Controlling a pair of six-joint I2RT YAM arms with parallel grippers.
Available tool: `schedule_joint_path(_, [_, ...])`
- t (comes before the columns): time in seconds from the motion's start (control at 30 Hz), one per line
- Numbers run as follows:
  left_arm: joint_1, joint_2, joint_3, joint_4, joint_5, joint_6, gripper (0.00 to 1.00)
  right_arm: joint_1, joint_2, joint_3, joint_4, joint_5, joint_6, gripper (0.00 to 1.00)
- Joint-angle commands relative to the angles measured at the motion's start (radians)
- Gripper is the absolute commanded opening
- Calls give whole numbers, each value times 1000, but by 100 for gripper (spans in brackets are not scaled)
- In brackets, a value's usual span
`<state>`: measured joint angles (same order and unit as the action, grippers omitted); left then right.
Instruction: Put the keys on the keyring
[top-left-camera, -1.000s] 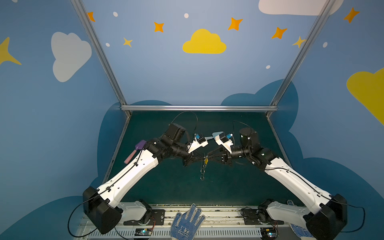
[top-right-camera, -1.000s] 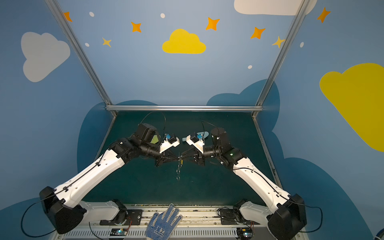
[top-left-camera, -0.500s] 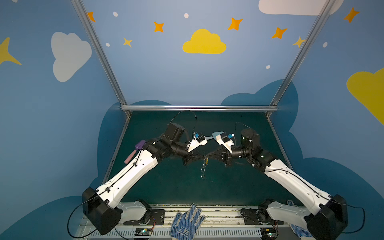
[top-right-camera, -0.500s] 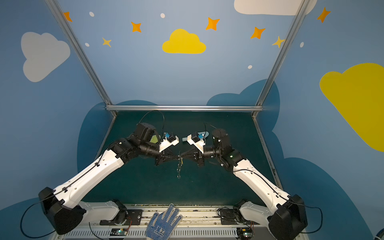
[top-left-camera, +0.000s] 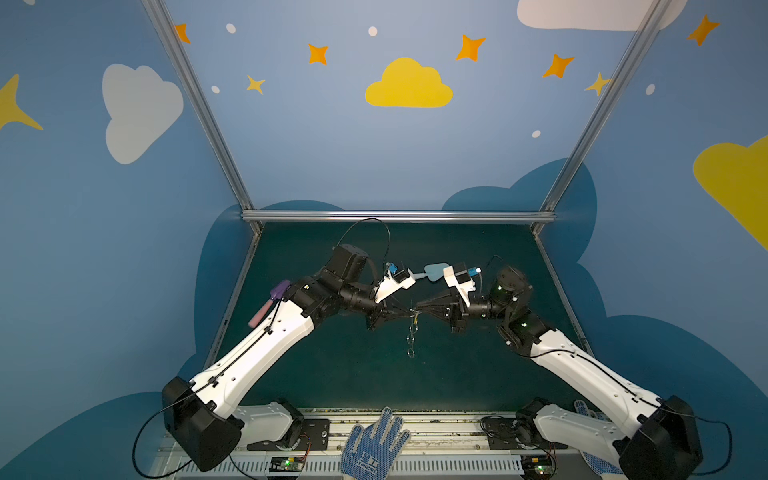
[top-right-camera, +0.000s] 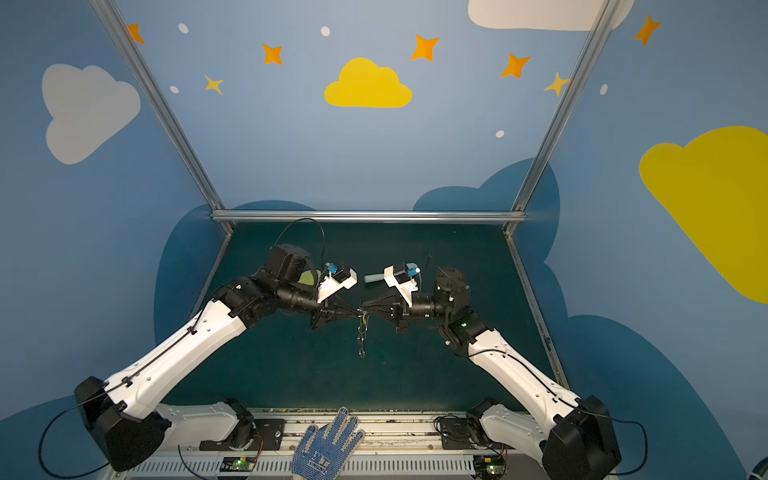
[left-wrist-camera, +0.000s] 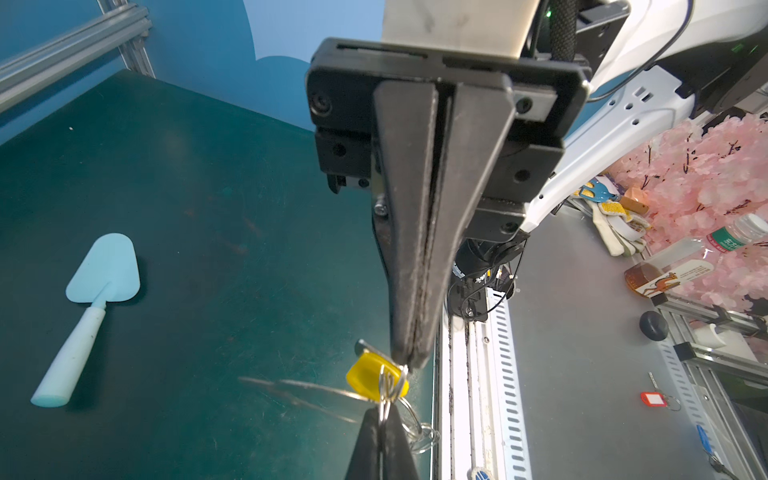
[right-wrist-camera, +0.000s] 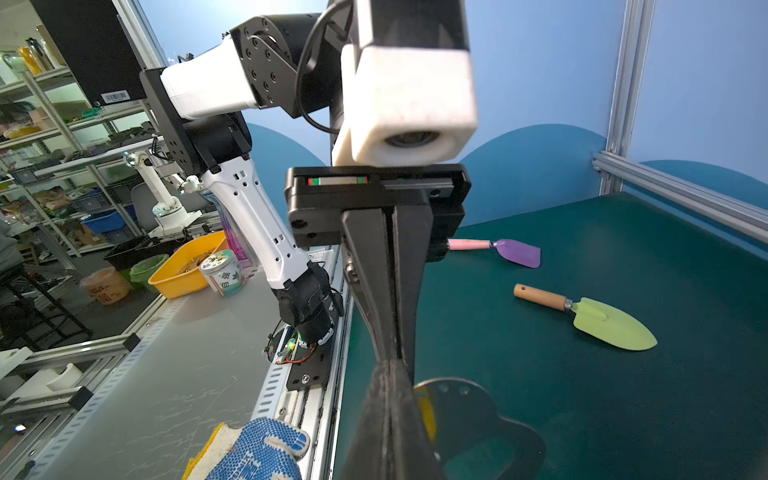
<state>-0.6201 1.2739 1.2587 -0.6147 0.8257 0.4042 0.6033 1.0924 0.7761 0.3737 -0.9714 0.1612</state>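
Since a second ago the right gripper (top-left-camera: 419, 310) has closed its jaws and its wrist has shifted slightly, while the left gripper (top-left-camera: 402, 311) has stayed shut. In both top views the two meet tip to tip above the bench (top-left-camera: 332, 374). The keys (top-left-camera: 414, 319) sit at that meeting point, and a string of small rings (top-left-camera: 410, 338) hangs from it in a straight line toward the bench. The blue-dotted glove (top-left-camera: 374, 449) on the front rail bears a print we cannot read.

In the left wrist view the split ring (left-wrist-camera: 390, 384) runs in between the tips of the left gripper (left-wrist-camera: 384, 419), which holds the keys. The yellow tag (left-wrist-camera: 368, 376) has its long axis pointing away from that ring, and the silver key (left-wrist-camera: 365, 345) pokes out beyond its far end. The closed tips of the right gripper (left-wrist-camera: 411, 359) touch the ring, but we cannot tell whether they pinch it. The keyring (left-wrist-camera: 307, 388) shows edge-on as a thin blurred streak beside the tag. A bottle (left-wrist-camera: 735, 235) off the bench carries a green label whose characters are too small to read.

In the right wrist view the keyring (right-wrist-camera: 469, 405) shows its flat face just beside the right gripper (right-wrist-camera: 390, 382), with its holed edge nearest the tips and the tag behind it. The digits on a barcode sticker (right-wrist-camera: 115, 96) are unreadable.
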Motion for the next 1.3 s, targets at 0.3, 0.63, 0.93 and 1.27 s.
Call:
schedule_joint_path(0.3, [-2, -47, -67, 78, -43, -45, 7, -2, -53, -31, 207, 116, 100, 0])
schedule_joint_path(0.63, [-9, -76, -89, 144, -64, -71, 12, 5, -76, -42, 185, 260, 138, 0])
schedule_joint_path(0.93, [-18, -128, -132, 264, -244, -85, 25, 30, -75, -37, 166, 199, 128, 0])
schedule_joint_path(1.27, [-18, -136, -154, 321, -152, -23, 48, 33, -58, -23, 170, 139, 140, 0])
